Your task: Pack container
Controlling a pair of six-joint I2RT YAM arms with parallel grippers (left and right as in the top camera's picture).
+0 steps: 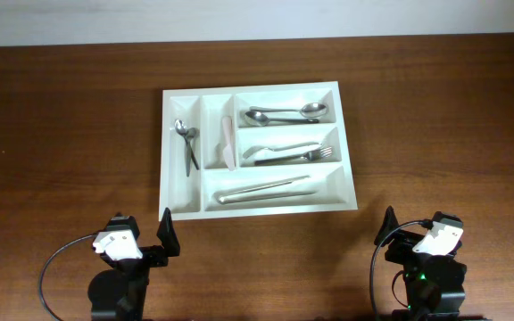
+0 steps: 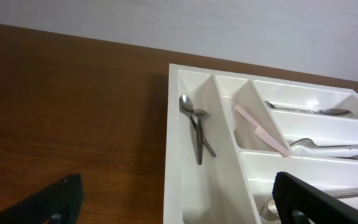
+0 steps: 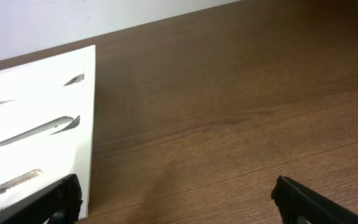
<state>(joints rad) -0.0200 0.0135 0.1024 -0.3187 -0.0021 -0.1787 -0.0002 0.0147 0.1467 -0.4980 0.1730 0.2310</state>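
The large white rectangular plastic cutlery tray (image 1: 250, 89) sits mid-way across the brown wooden tabletop (image 1: 61, 134), cutlery in every compartment. The left pincer (image 1: 143, 228) and right pincer (image 1: 416, 225) rest near its front edge, spread wide and empty. A low reach could catch the near wall, shoving the tray and dislodging the slanted pale pink plastic knife (image 1: 227, 143).

dark brown wooden table (image 1: 61, 134), pale white wall (image 1: 239, 18) behind its far edge

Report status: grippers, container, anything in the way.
Left gripper open, empty. Right gripper open, empty. Container on table, cutlery in all five compartments. No loose pieces seen outside it; nothing in the way.
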